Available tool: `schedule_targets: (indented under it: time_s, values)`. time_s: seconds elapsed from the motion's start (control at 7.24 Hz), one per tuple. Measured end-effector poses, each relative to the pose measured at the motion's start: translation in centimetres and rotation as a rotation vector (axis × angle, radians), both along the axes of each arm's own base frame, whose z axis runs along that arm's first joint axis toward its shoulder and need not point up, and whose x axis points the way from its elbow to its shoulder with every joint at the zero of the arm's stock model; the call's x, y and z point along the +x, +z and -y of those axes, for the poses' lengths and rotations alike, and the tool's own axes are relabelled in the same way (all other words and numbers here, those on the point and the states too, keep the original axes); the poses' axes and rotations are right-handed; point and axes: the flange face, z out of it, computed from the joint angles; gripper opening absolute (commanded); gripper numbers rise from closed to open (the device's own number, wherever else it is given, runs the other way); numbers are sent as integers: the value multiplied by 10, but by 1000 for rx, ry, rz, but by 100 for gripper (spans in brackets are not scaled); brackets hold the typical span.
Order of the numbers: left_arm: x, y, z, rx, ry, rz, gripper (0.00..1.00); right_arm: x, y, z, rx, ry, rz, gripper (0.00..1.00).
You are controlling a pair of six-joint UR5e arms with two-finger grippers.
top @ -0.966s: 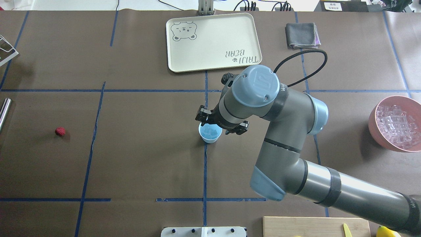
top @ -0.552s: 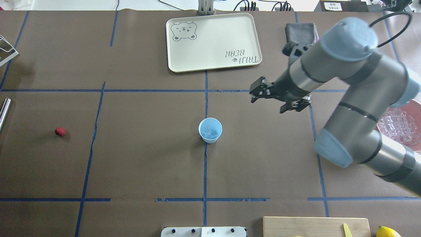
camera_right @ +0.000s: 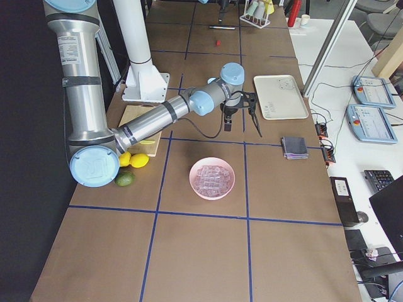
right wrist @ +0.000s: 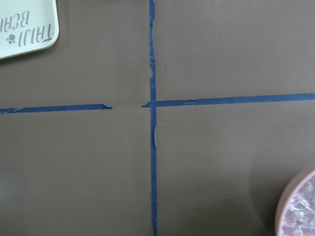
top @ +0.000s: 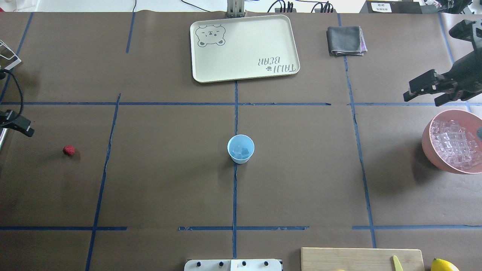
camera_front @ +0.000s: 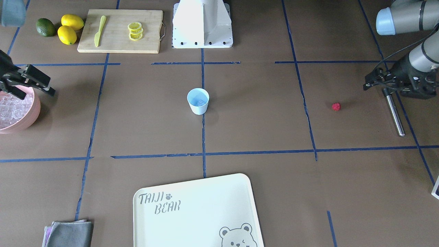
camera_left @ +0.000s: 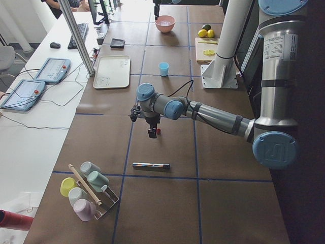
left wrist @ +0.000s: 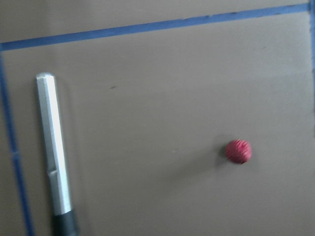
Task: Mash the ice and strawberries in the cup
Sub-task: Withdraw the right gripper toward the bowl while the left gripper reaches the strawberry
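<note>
Your left claw [camera_front: 373, 79], open or closed I cannot tell, hangs near the strawberry [top: 69, 150], which lies on the table [top: 169, 180] between it and the cup [top: 240, 148] holding ice [top: 241, 151]; your right claw [top: 421, 101] gapes far off.

This looks like a robotics lab. The table [top: 169, 188] is papered in brown and ruled into squares with blue tape [top: 234, 195]. A pale blue cup [top: 240, 149] stands right on one tape line. Two grey jointed industrial arms, the left arm [camera_left: 213, 114] and the right arm [camera_right: 157, 116], reach over the table beside a white pedestal [camera_front: 202, 24] with a base plate.

Alongside runs a white bench [camera_left: 30, 132] with two teach pendants [camera_left: 52, 69], a keyboard [camera_left: 80, 34] and a mouse [camera_left: 55, 45]. Black cables [top: 280, 5] trail at the table's far edge. The pale shape at the left edge of the left side view may be an office chair [camera_left: 5, 56].
</note>
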Motion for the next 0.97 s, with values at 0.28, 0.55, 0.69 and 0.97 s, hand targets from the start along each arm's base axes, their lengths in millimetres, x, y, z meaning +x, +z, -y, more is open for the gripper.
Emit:
schedule_targets:
  time_s: [0.28,0.55,0.69,0.97]
  values:
    - [52,25,17,-9,-32,-14,100,14,17,-6,14,-13,-14,100]
    - [92,23,11,-29,-75,3,100,16,23,-8,11,-16,-20,100]
    - [106,21,5,-38,-88,13,100,16,24,-8,10,-16,-22,100]
    - [113,20,-1,-40,-103,29,100,15,26,-8,7,-17,-26,100]
